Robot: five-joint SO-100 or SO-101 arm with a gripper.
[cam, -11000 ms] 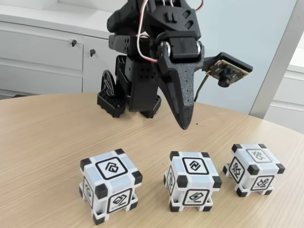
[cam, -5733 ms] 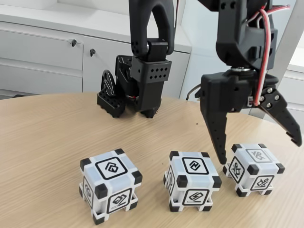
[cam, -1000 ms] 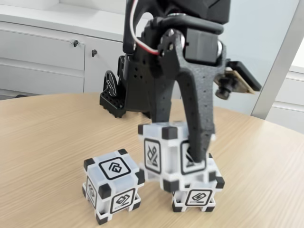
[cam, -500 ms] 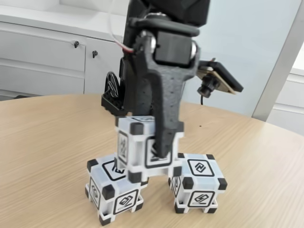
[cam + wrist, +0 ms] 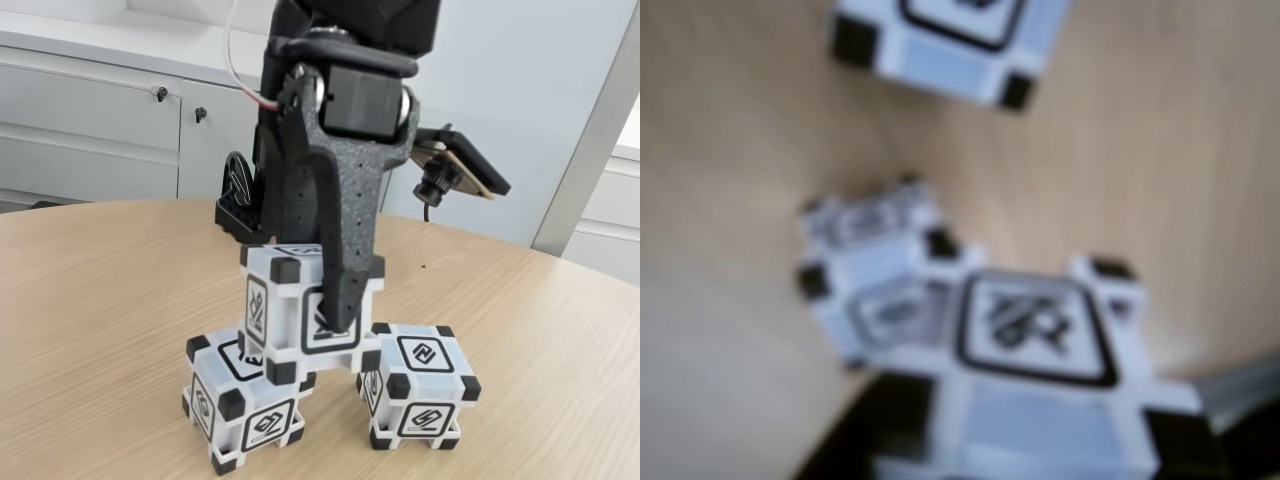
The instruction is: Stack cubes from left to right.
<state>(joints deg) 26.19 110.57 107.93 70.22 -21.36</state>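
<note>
My gripper (image 5: 335,318): closed on the carried cube, with my dark speckled front finger (image 5: 345,250) running down its near right face in the fixed view; my other finger is hidden behind it.
Carried cube (image 5: 300,305): held in my grip, sitting above and partly on the left cube, shifted toward that cube's right and back; whether it bears fully on it I cannot tell. In the wrist view it is the blurred cube (image 5: 1035,380) at the bottom, its top glyph facing the camera.
Left cube (image 5: 240,410): on the tabletop near its front edge in the fixed view, its top largely covered by the carried cube. In the wrist view it shows as the blurred cube (image 5: 870,270) peeking out beside the carried one.
Middle cube (image 5: 420,385): on the tabletop, just beside the left cube and to its right in the fixed view, near the front edge, upright, top glyph uncovered. In the wrist view it is the cube (image 5: 940,45) cut by the upper edge.
Tabletop (image 5: 100,300): light wood grain with a curved far edge.
My arm's base (image 5: 240,210): black, standing at the far edge of the tabletop.
My wrist camera (image 5: 450,170): a small board sticking out to the right of my arm in the fixed view.
Behind the tabletop: white cabinets (image 5: 90,130) with 2 small dark locks.
</note>
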